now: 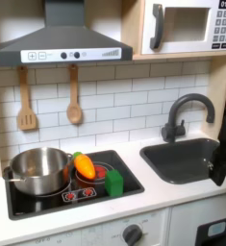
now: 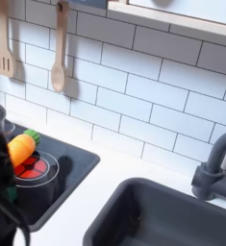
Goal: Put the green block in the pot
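Over at the first exterior view's right edge, the gripper [image 1: 224, 159] is just a dark shape past the sink [image 1: 185, 159]. I can't tell how far its jaws are apart, or whether it's holding anything. The green block [image 1: 115, 182] isn't with it though. It sits well away from the hand, across the sink on the stovetop [image 1: 124, 187], close to a red burner marking. The orange toy vegetable [image 1: 84, 165] comes next, and the pot [image 1: 39, 169] is farthest from the hand.

My worries are these. With that clutter, a sloppy approach could catch the orange vegetable or knock the block off the stove's near edge. I'd guess small slick plastic could squirt out of a pinch. The carry then passes over the vegetable, so going too low could clip it or the pot's rim.
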`<move>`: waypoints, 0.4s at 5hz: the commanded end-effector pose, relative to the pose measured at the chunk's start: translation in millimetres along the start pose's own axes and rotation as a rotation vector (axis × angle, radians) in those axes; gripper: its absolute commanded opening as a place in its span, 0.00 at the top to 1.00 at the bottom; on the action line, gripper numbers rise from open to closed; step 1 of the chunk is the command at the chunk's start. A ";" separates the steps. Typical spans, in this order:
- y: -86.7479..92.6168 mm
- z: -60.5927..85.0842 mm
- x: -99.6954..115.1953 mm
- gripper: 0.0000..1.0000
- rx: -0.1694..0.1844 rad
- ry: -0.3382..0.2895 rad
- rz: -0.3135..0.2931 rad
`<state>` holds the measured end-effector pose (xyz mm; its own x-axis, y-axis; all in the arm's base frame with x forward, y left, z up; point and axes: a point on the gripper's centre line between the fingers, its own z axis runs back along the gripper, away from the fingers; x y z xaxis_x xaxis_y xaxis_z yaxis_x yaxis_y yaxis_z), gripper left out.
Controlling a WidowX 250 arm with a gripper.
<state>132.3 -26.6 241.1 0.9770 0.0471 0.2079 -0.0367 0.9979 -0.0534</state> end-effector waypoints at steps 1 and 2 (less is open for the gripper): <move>2.8 -6.3 18.2 0.00 0.029 -0.022 -0.005; 3.1 -11.2 32.7 0.00 0.023 -0.023 -0.003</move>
<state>165.7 -20.7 235.1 0.9729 0.0447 0.2269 -0.0428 0.9990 -0.0130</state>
